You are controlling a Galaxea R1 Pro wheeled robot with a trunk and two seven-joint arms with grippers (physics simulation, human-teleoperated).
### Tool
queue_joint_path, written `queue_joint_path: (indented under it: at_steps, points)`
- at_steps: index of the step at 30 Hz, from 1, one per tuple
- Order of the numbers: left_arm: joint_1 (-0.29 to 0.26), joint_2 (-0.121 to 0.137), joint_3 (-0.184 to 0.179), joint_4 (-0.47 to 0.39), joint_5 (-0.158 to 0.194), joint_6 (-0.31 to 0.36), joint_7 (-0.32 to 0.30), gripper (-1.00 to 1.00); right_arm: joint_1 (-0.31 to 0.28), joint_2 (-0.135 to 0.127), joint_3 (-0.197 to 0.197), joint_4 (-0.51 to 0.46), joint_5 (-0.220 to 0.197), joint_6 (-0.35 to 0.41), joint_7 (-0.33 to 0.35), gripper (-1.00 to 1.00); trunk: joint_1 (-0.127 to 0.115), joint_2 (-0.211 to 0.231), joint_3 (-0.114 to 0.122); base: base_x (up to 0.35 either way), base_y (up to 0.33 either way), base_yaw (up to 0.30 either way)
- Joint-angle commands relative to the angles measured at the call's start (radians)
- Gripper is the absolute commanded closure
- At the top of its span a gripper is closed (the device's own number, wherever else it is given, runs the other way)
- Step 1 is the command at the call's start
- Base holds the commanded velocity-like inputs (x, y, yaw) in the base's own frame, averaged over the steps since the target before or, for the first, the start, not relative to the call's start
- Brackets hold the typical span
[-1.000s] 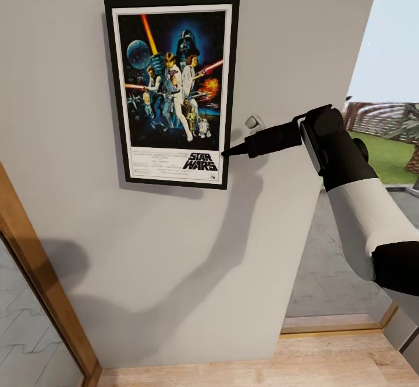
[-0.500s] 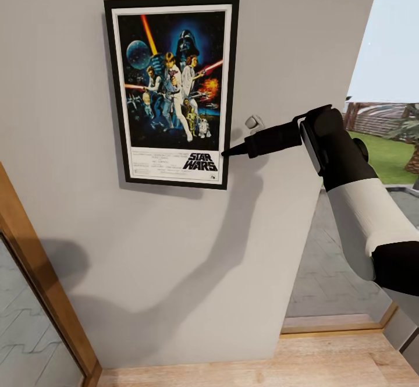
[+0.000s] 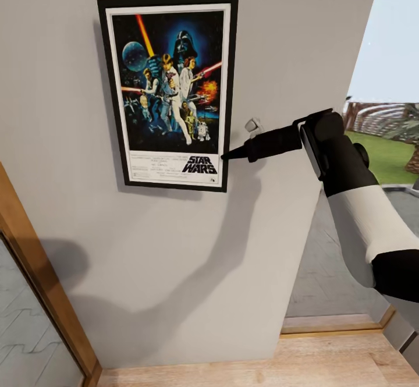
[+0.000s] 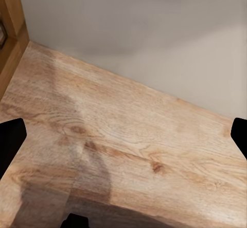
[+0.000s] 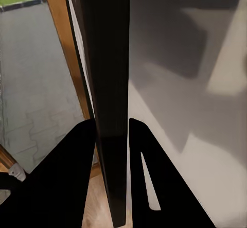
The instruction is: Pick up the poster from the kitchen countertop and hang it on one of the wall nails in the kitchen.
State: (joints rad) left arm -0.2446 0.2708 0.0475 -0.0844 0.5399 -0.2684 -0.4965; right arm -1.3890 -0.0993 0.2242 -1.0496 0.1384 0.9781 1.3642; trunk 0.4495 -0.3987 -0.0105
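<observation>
The Star Wars poster (image 3: 169,90) stands upright against the pale grey wall (image 3: 174,259), black frame and white border facing me. My right gripper (image 3: 226,155) reaches in from the right and is shut on the frame's right edge near its lower corner. In the right wrist view the dark frame edge (image 5: 110,58) runs between the two black fingers (image 5: 77,176). My left gripper (image 4: 123,135) hangs open over the wooden floor (image 4: 128,135), nothing between its fingers. The wall nails are hidden or too small to see. The kitchen countertop is out of view.
A wooden door frame (image 3: 41,294) slants up the lower left. The wall ends at a corner on the right, with paving (image 3: 340,241) and grass (image 3: 384,154) beyond. A small white object (image 3: 253,124) shows just above my right gripper. Wooden floor (image 3: 244,369) lies below.
The poster's left edge has shifted slightly to the left and its bottom a little lower, so it looks slightly larger. The right gripper keeps its hold and has barely moved.
</observation>
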Motion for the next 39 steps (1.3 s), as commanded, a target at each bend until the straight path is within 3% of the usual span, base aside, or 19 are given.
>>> queue_joint_path:
  at_steps: [1,11,39]
  points:
    - [-0.001,0.0,0.005,0.002,-0.001,-0.002,-0.005,-1.0,0.001,0.0,0.0,-0.001,0.01,0.008,0.01,1.0,0.0,-0.001,-0.001,0.0,0.0,0.0]
    - [-0.001,0.0,0.005,0.002,-0.001,-0.002,-0.005,-1.0,0.054,-0.001,0.0,-0.021,0.012,0.005,0.009,1.0,0.0,-0.001,-0.001,0.0,0.0,0.0]
    - [-0.001,0.0,0.005,0.002,-0.001,-0.002,-0.005,-1.0,0.085,-0.002,0.0,-0.065,0.012,0.005,0.009,1.0,0.0,-0.001,-0.001,0.0,0.0,0.0]
